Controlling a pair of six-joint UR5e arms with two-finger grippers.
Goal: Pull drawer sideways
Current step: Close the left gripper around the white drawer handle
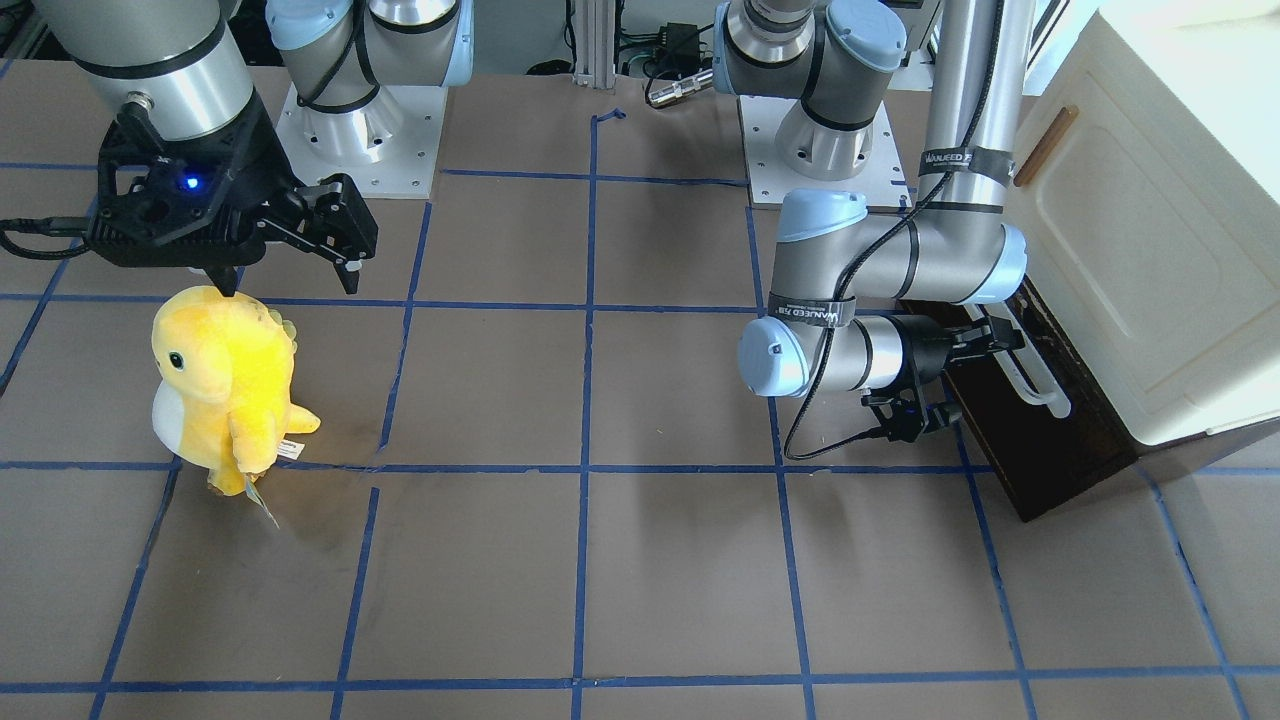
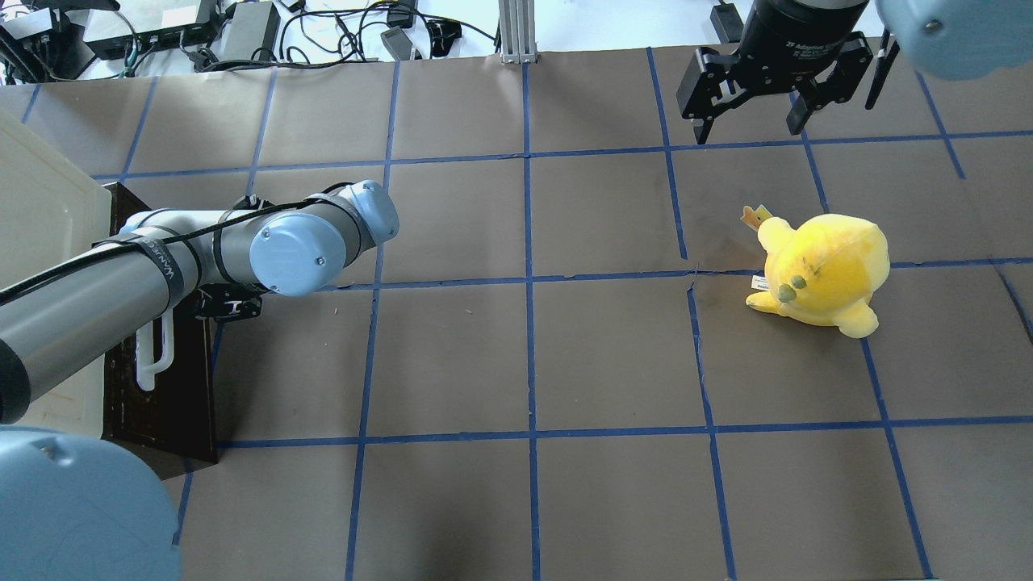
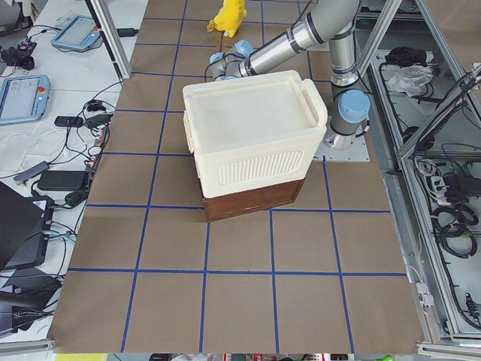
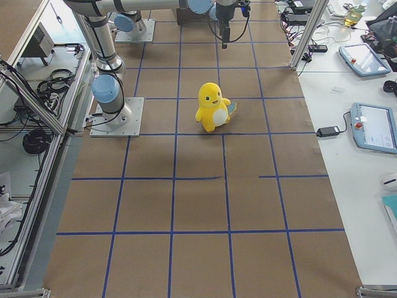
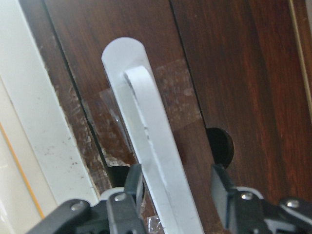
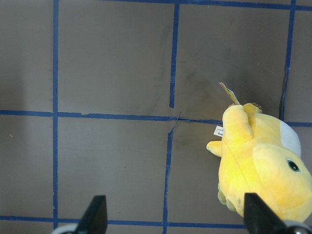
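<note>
drawer sits at the nine o'clock edge of the tabletop in the overhead view, under the cream cabinet. it looks not yet drawn out, so the whole pull seems left to do. its white bar handle lies between the spread fingers of the left gripper, which is not clamped on it. the left arm reaches low, wrist level, toward nine o'clock. the right gripper hangs released at one o'clock, near the yellow plush toy at three.
</note>
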